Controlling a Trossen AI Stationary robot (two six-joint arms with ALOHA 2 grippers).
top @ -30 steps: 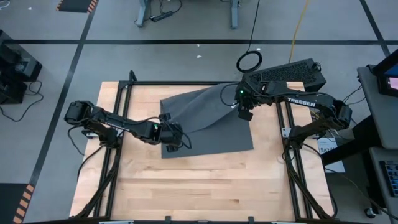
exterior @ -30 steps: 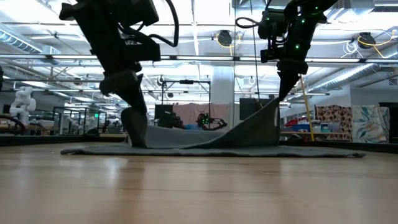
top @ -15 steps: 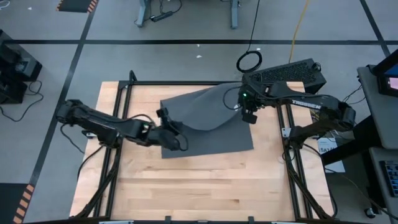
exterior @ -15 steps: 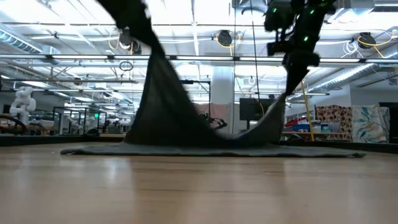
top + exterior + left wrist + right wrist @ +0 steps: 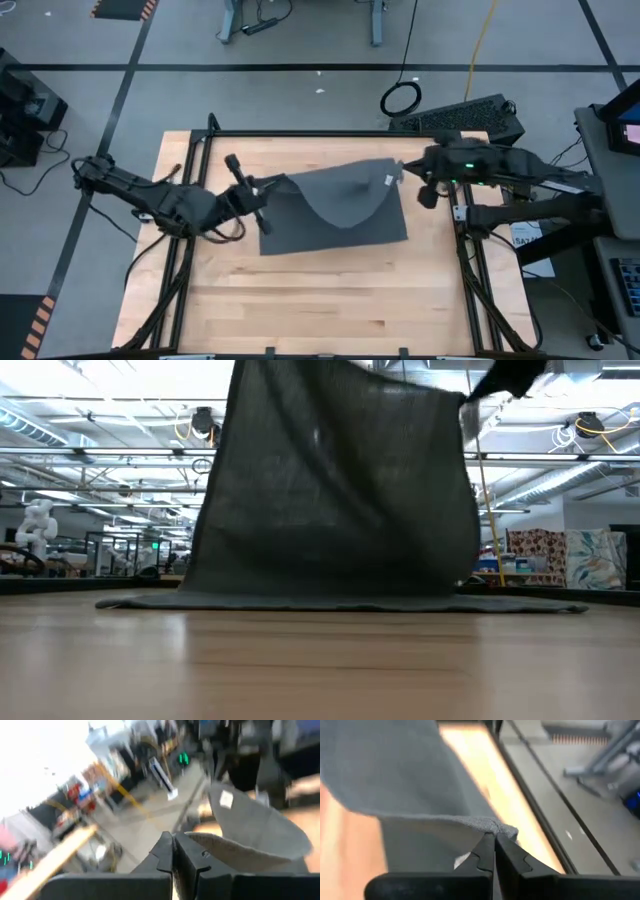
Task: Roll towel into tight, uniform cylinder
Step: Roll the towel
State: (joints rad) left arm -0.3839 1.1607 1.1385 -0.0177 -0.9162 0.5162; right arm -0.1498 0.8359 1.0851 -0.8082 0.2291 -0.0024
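- The towel (image 5: 335, 205) is held up over the far half of the worktop (image 5: 320, 300), its upper edge stretched between the two arms and sagging in the middle, while its lower part lies flat on the wood.
- The left pincer (image 5: 262, 186) is seen at the towel's left upper corner, its fingers pressed together on the cloth edge; in the left wrist view the fold is pinched between the dark fingers (image 5: 165, 855).
- The right pincer (image 5: 408, 170) is seen at the towel's right upper corner, likewise clamped tight on the cloth, with the edge caught at the fingertips (image 5: 487, 847) in the right wrist view.
- A small white tag (image 5: 388, 180) is shown near the right corner of the raised edge.
- From the low view the hanging towel (image 5: 335, 490) is seen as a dark curtain that blocks most of the room behind it.
- A black frame (image 5: 300, 135) is laid around the worktop's far edge and sides.
- Beyond the worktop, a coiled cable (image 5: 401, 98) and a dark keyboard (image 5: 465, 117) are seen on the grey floor, well apart from the towel.
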